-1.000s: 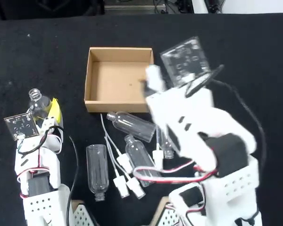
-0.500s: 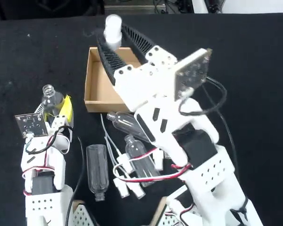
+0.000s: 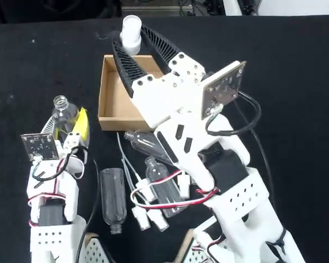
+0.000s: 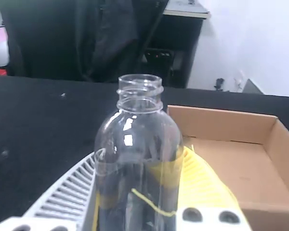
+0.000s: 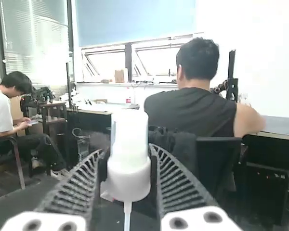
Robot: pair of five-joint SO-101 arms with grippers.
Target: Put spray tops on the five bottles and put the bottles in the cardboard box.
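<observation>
Black table (image 3: pixel 296 71), with office windows beyond it in the right wrist view. The left gripper (image 3: pixel 63 127) is closed around an uncapped clear bottle (image 3: pixel 62 109) and holds it upright, mouth open to the top, near the left wall of the cardboard box (image 3: pixel 102 96). The right gripper (image 3: pixel 130 43) pinches a white spray top (image 3: pixel 131 26) between its black ribbed jaws. The thin dip tube hangs below the top in the wrist view. This gripper is held up by the box's far edge, well apart from the bottle. Loose bottles (image 3: pixel 113 197) and loose spray tops (image 3: pixel 143 215) lie on the table between the arm bases, none joined. Step in hand, by judgement: fitting what looks like the first top. The visible part of the box holds no bottle, so the task seems barely begun. The next move calls for bringing the top over the bottle mouth, threading the tube into the neck, then seating the cap. A misaligned tube would likely catch on the rim.
</observation>
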